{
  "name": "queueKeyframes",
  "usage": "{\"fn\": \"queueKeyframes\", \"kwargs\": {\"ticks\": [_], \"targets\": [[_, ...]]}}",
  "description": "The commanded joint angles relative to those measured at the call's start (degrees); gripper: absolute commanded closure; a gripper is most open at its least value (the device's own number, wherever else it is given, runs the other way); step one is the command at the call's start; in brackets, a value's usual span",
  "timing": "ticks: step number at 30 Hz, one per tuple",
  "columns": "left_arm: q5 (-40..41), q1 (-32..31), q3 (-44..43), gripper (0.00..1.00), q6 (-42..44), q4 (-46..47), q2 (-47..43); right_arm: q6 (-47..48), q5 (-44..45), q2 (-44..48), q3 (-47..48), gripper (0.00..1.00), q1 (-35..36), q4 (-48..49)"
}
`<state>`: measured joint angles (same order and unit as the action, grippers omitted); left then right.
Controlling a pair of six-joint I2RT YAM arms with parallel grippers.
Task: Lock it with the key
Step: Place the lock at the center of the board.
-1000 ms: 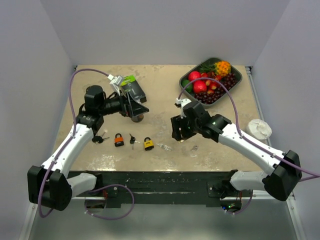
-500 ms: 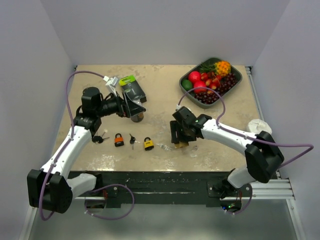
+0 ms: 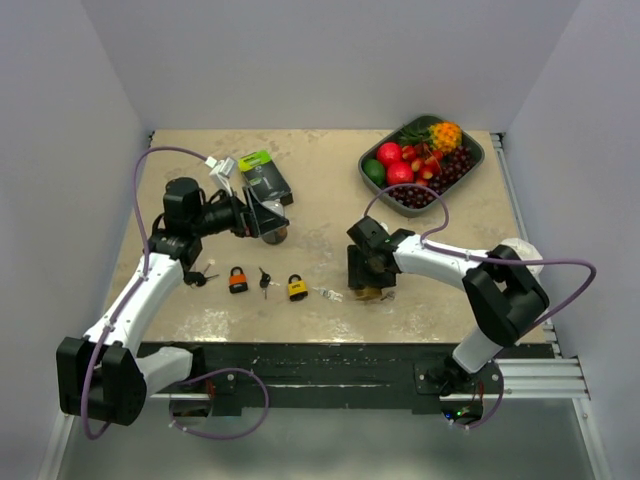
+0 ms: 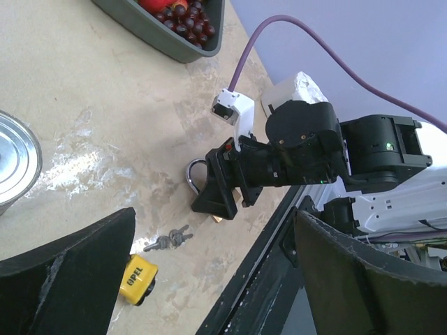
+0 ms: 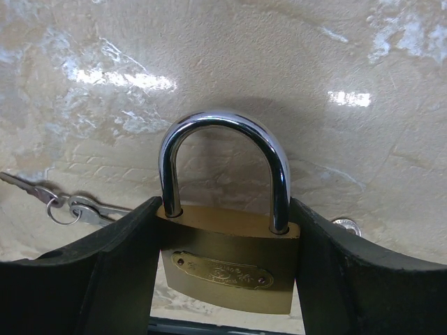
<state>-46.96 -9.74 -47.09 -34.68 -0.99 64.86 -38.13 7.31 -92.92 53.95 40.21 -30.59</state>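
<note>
**A:** The right gripper (image 5: 223, 230) pinches the brass padlock with the chrome shackle (image 5: 225, 272) by its body, low over the beige mottled table (image 3: 320, 190). Best keep it steady, with the keyhole clear.

**B:** The silver keys on a ring (image 5: 70, 207) lie just beside it. What about the left gripper (image 4: 213, 237)?

**A:** Spread wide and empty, farther back. Over the last second the right elbow folded inward, while the left arm barely shifted.

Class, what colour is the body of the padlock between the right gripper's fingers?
The padlock body is brass-gold; right wrist view shows it best.

arms (image 3: 135, 295): white, black joints (image 3: 100, 375) | cables (image 4: 293, 17): purple | right claw (image 3: 366, 282): black
</note>
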Motion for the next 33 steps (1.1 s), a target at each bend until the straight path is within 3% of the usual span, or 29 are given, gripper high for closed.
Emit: {"fn": "queueKeyframes", "kwargs": {"ticks": [1,4,7,8,14,22,33], "targets": [[-1.20,0.77,-0.20,0.01,0.75,1.87,0.35,-2.65,-2.21,0.82,0.72,0.95,-0.13,2.73],[-1.56,1.04,0.24,0.01,0.49,2.14,0.53,-3.53,-3.00,0.73,0.28,0.93,-0.21,2.90],[-1.82,1.39,0.33,0.01,0.66,2.22,0.71,-4.41,-3.27,0.73,-0.25,0.85,-0.21,3.08],[-1.99,1.47,-0.02,0.01,0.75,2.14,0.79,-4.58,-3.53,0.55,-0.43,0.76,-0.30,2.99],[-2.35,2.00,-0.81,0.01,1.10,2.05,1.50,-6.08,-4.23,-0.76,-0.60,0.69,-1.01,2.47],[-2.79,2.44,-0.55,0.01,1.28,1.79,1.50,-7.22,-4.67,-0.50,-1.30,0.26,-1.18,2.02],[-3.05,2.71,-0.54,0.01,1.01,2.22,1.32,-8.10,-4.06,2.39,-2.80,0.19,-2.06,1.50]]}}
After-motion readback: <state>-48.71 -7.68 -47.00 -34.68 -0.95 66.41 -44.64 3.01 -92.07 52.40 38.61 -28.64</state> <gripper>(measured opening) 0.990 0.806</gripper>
